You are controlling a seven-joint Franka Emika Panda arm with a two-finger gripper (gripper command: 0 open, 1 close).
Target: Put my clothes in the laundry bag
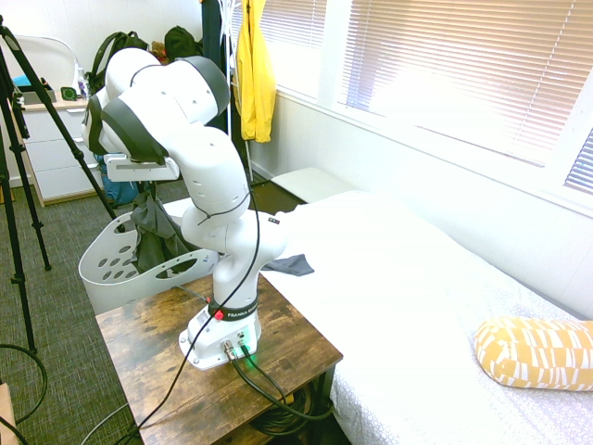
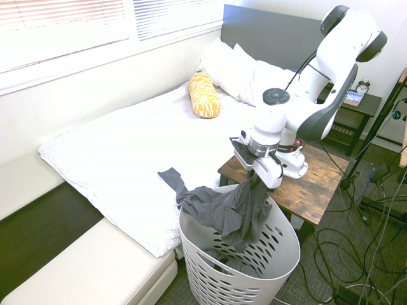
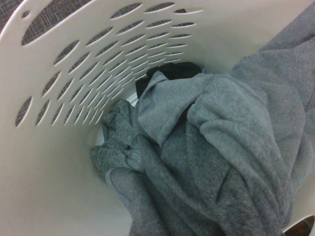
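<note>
My gripper is shut on the top of a dark charcoal-grey garment and hangs just above the rim of the white laundry basket. The garment drapes down into the basket, and one end trails over the rim onto the bed's corner. From the other side, the gripper holds the cloth over the basket, and a dark piece lies on the bed's edge. The wrist view looks down into the basket, where the held grey fabric and more grey cloth lie at the bottom.
The basket stands between the white bed and the wooden side table. A yellow patterned pillow lies on the bed. A yellow jacket hangs by the window, and a white dresser stands beyond the basket.
</note>
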